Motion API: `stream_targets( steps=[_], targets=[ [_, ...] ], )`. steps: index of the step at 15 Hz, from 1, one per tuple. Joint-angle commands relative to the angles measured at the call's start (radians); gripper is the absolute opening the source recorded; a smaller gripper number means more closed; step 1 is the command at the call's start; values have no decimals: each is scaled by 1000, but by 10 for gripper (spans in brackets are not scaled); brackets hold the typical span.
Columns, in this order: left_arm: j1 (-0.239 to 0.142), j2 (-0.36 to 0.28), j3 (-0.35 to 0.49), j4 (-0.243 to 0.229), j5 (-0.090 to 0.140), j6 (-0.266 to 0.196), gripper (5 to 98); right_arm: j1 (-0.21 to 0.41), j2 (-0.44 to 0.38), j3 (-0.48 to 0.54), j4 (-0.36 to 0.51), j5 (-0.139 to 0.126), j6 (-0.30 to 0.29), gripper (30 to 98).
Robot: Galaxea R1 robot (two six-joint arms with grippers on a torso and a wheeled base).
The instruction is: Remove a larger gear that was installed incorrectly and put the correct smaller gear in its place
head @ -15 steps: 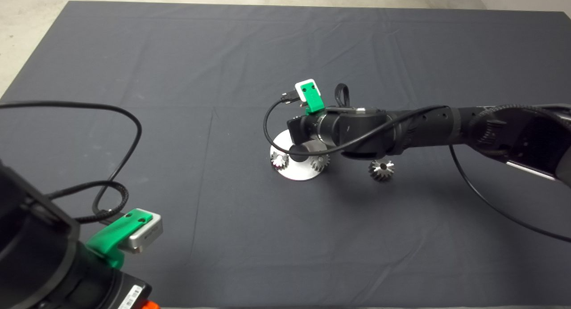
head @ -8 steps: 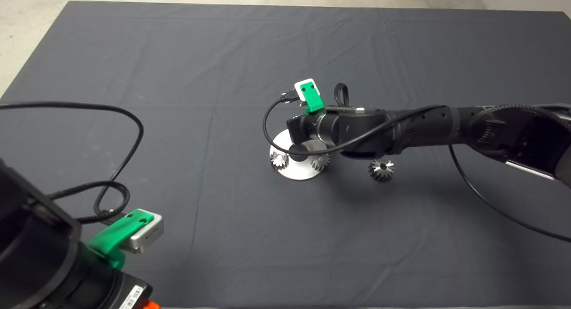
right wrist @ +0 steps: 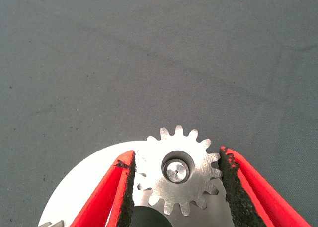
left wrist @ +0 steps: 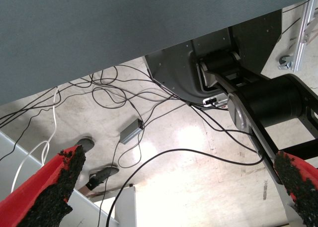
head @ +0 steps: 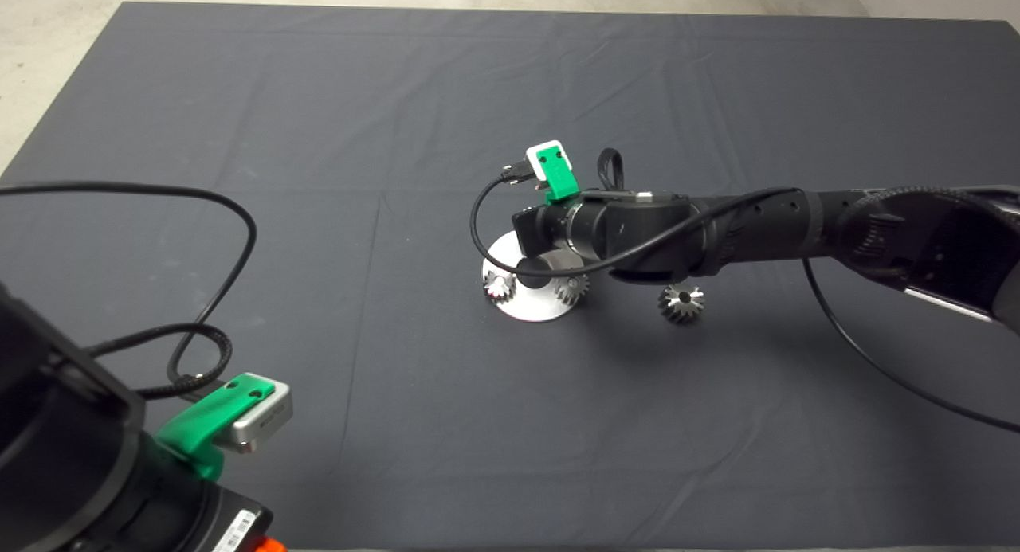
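In the right wrist view my right gripper [right wrist: 176, 153] is down over the round silver base plate [right wrist: 84, 182]. Its pads [right wrist: 229, 180] touch the teeth on both sides of the smaller gear [right wrist: 196, 185], a short-toothed cog seated flat on a pin. In the head view the right arm [head: 629, 227] covers that gear and its fingers. The larger gear [head: 682, 303], with long pointed teeth and a dark bore, lies on the mat to the right of the plate [head: 530, 305]. My left gripper [left wrist: 179, 187] is open, empty and parked at the lower left.
Two bright small gears [head: 499, 285] [head: 571, 287] sit on the plate's left and right sides. A black cable [head: 207, 209] loops over the mat from the left arm [head: 215, 420]. The left wrist view shows floor, cables and the robot's base.
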Motion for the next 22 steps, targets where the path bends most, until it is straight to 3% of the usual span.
stream_targets(
  steps=[1,4,6,7,8,10,12,14,15,16,17,18,19,20,22],
  targets=[
    [-5,1,17,-5,10,-5,977,20,-2,4,-16,-1,-3,433],
    [3,0,16,-5,13,-4,977,21,-7,31,-16,-2,-3,480],
    [6,1,15,-5,25,-4,977,34,-32,131,-9,-11,-5,532],
    [6,-1,15,-5,37,0,977,67,-92,241,-5,-17,-3,532],
    [6,-9,15,-5,45,0,977,158,-138,305,12,-25,9,540],
    [6,-15,17,-5,47,-2,977,333,-201,334,239,-28,12,583],
    [10,-13,18,-5,45,0,977,432,-263,342,390,-31,9,625],
    [15,-9,17,-3,47,4,977,437,-362,411,564,-81,2,630],
    [15,-12,18,-5,44,4,977,439,-395,475,619,-135,2,635],
    [15,-2,18,-3,41,-8,977,442,-418,544,676,-222,9,668],
    [15,7,14,-3,21,-34,977,442,-430,596,763,-245,14,681],
    [13,32,14,-2,-7,-51,977,442,-454,637,869,-244,25,681],
    [15,72,18,1,-12,-55,977,446,-489,707,965,-244,79,690],
    [15,111,17,0,-10,-60,977,458,-504,765,990,-244,168,729],
    [15,123,18,0,-23,-70,977,460,-504,816,1085,-242,270,733]
  ],
)
